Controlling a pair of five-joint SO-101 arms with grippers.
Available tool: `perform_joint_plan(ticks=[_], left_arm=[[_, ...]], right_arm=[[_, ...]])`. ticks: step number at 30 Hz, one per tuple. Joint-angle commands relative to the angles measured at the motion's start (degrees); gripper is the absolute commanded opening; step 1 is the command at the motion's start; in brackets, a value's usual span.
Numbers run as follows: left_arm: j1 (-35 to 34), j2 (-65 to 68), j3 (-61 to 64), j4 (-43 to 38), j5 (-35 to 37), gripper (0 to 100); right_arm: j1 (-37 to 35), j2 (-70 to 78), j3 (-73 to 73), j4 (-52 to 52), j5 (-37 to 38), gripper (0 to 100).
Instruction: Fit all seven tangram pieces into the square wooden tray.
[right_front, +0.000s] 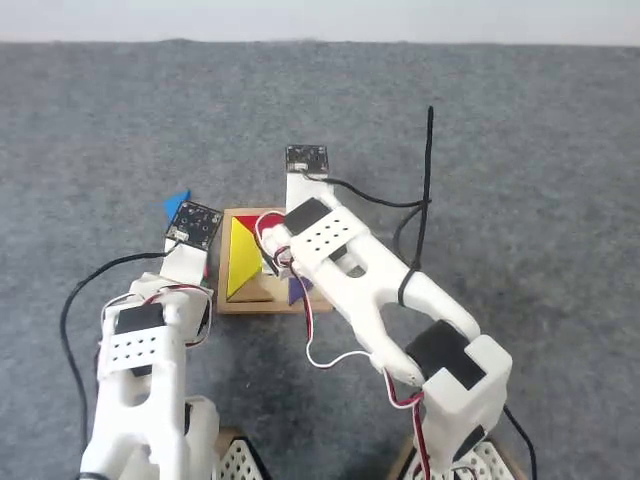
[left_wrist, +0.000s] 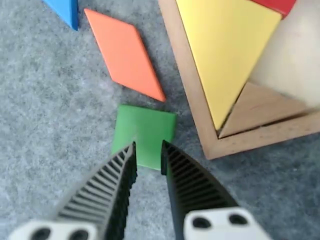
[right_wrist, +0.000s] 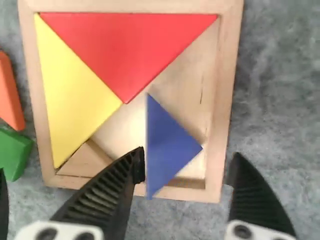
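No text, label, brand, number or sign can be read; the tray (right_wrist: 230, 75) shows plain wood.

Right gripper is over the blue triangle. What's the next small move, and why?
Probably nudge the blue triangle deeper into the tray. One tip seems to ride over the tray's rim instead of lying flat, and the right gripper hangs open astride it, with bare tray floor beside it.
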Motion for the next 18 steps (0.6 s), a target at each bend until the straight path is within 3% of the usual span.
perform_joint_plan(ticks=[1, 5, 8, 10, 15, 18], left_arm=[[-0.5, -1.9, -0.5, -1.2, -0.4, 8], [-0.4, -1.9, -0.5, -1.2, -0.4, 8], [-0.4, -1.9, -0.4, -1.2, -0.4, 8], [-0.4, -1.9, -0.4, -1.2, -0.4, 8], [-0.4, -1.9, -0.4, -1.2, -0.4, 8], [-0.4, -1.9, -0.4, -1.2, -0.4, 8]], right_arm=[[-1.4, -0.7, -3.1, -0.7, -0.5, 29.1], [-1.2, -0.9, -4.0, 0.0, 1.8, 28.8], [0.2, -0.9, -7.3, 3.6, 12.0, 27.7], [1.5, -0.9, -11.0, 7.9, 23.8, 23.2], [5.8, -0.8, -17.3, 19.4, 62.2, 3.9], [7.4, -0.7, -14.0, 22.4, 79.7, 2.0]])
